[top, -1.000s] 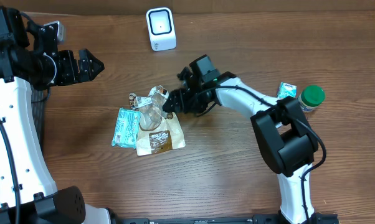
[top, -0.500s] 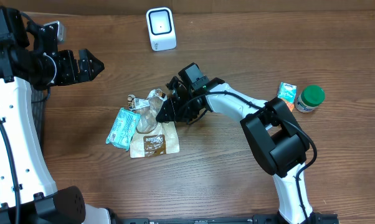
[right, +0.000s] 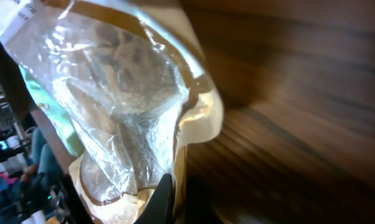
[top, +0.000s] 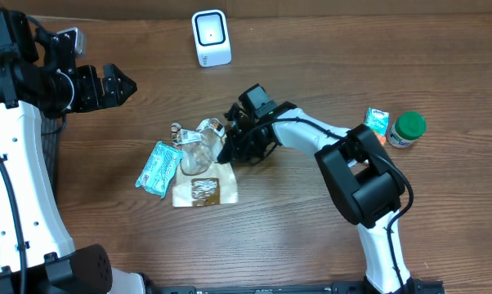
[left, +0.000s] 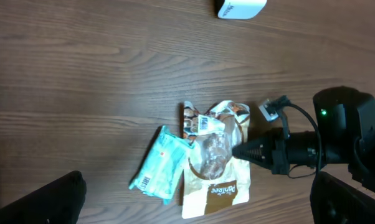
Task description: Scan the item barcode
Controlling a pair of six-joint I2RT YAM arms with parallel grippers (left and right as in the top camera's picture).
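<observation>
- Wood-grain table [top: 311,229] fills the overhead view, w/ one arm at each side.
- Upper left of frame: left gripper [top: 122,84] hangs over the table edge w/ its jaws spread wide and nothing btwn them. It's well apart from the clutter.
- Left of centre: teal packet [top: 154,170] lies flat, tilted, its right edge touching or tucked just under the next item.
- Centre: kraft pouch [top: 199,167] w/ a clear window is the task item. It lies on the table, its long axis running roughly top-to-bottom of frame and its crumpled end toward the top.
- Left wrist view shows a white barcode label [left: 204,122] near that crumpled upper end, facing up.
- Top centre: white scanner [top: 211,37] stands up-frame of the pouch and a touch to its right, w/ bare table btwn them.
- Just right of the pouch: right gripper [top: 226,144] is clenched to a point. Its tips sit on the pouch's right edge at the window, and as far as the views show they pinch the film there.
- Right wrist view's left half is filled by the clear film, w/ one fingertip [right: 164,198] against the cream rim.
- Key relation: the pouch lies frame-left of the right fingers, so they meet it side-on, across its long axis. Right arm is far nearer than left, so the carry up-frame to the scanner is prob. its job, w/ the label then turned toward the scanner face.
- Far right: small teal box [top: 377,121] and green-lidded jar [top: 409,127] sit side by side, well clear.
</observation>
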